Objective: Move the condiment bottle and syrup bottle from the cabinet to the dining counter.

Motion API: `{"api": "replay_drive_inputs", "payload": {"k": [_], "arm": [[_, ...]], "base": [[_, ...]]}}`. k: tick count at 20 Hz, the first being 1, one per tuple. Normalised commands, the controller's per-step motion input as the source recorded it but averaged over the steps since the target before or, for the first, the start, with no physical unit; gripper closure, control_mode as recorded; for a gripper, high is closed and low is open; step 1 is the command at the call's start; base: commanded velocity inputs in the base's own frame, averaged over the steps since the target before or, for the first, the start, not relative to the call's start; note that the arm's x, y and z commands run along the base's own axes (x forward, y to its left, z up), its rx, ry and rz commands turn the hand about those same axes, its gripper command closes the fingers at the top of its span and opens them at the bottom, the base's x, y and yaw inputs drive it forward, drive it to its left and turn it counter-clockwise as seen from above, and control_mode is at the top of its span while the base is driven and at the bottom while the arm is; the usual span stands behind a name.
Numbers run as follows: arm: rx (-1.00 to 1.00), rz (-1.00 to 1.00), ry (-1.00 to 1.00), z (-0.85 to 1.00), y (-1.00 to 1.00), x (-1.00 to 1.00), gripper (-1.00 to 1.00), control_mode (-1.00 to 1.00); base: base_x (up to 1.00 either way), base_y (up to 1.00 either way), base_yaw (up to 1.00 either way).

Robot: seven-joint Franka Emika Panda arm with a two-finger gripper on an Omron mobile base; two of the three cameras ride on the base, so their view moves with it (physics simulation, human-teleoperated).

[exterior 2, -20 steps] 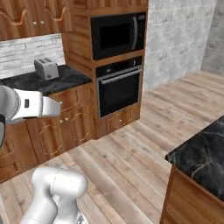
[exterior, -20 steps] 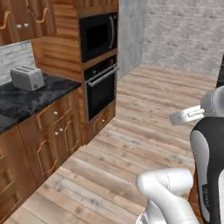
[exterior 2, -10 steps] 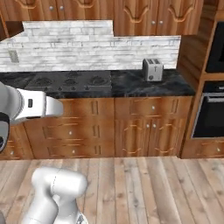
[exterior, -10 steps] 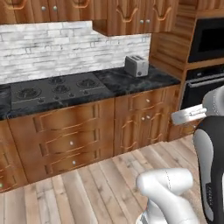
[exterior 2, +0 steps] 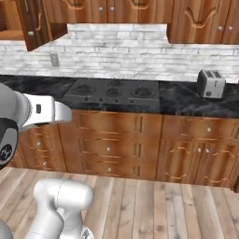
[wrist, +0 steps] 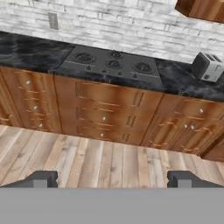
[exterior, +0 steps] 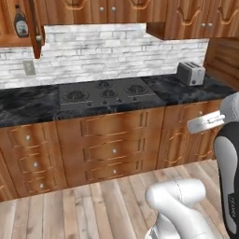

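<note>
The cabinet [exterior: 33, 21] is on the wall at the upper left with its door swung open, and in the right base view its open door [exterior 2: 38, 19] hangs at the top left. Inside it stands the syrup bottle [exterior: 19, 22], brown with a dark cap and a pale label. The condiment bottle is out of view, and so is the dining counter. My gripper [wrist: 112, 179] is open, its two dark fingertips [wrist: 41, 178] far apart with nothing between them. It points at the wooden floor in front of the lower drawers, far below and to the right of the cabinet.
A black marble counter [exterior: 28, 105] with a gas stovetop [exterior: 105, 92] [exterior 2: 112, 91] [wrist: 111, 61] runs along a white brick wall. A silver toaster [exterior: 190, 73] [exterior 2: 210, 83] [wrist: 209, 66] stands at its right end. Wooden drawers [wrist: 103, 116] lie below, with bare plank floor [wrist: 87, 162] in front.
The whole picture has shifted: the base has turned left, away from the wall oven, toward the stovetop and the open cabinet. The gripper stays open.
</note>
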Motion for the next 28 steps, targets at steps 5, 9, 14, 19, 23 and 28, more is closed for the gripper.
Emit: {"api": "replay_drive_inputs", "payload": {"k": [5,9,14,19,23,28], "arm": [[0.0,0.0,0.0,0.0,0.0,0.0,-1.0,1.0],[0.0,0.0,0.0,0.0,0.0,0.0,-1.0,1.0],[0.0,0.0,0.0,0.0,0.0,0.0,-1.0,1.0],[0.0,0.0,0.0,0.0,0.0,0.0,-1.0,1.0],[0.0,0.0,0.0,0.0,0.0,0.0,-1.0,1.0],[0.0,0.0,0.0,0.0,0.0,0.0,-1.0,1.0]], "base": [[0.15,0.93,0.0],[0.17,0.95,0.0],[0.33,0.91,0.0],[0.51,0.63,0.0],[0.69,0.42,0.0],[0.66,0.47,0.0]]}}
